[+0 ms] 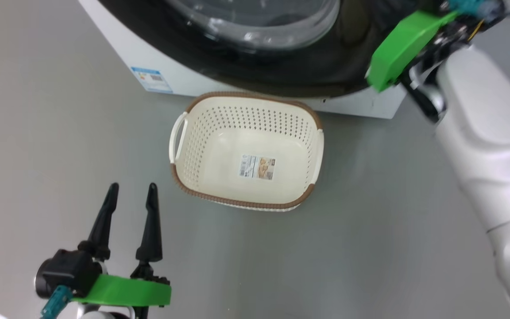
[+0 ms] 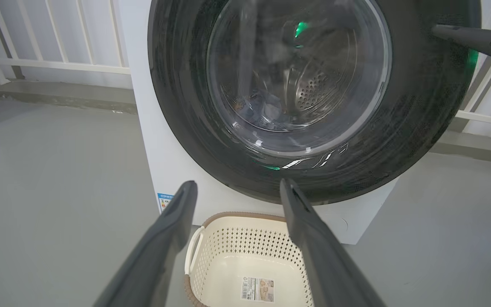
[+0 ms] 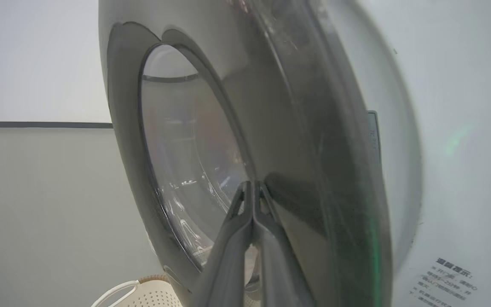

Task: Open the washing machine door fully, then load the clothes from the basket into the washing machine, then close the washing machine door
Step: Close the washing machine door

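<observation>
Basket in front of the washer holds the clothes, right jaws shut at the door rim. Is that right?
No: the basket is empty, just a label on its bottom, as the head view shows. It does stand in front of the washer, and the right jaws are shut at the door rim.

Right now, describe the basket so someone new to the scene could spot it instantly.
Find the white washing machine with its black-rimmed round door. On the grey floor just in front sits the basket: cream perforated plastic, brown woven-look rim, side handles. It is empty, with a small label on its bottom.
</observation>
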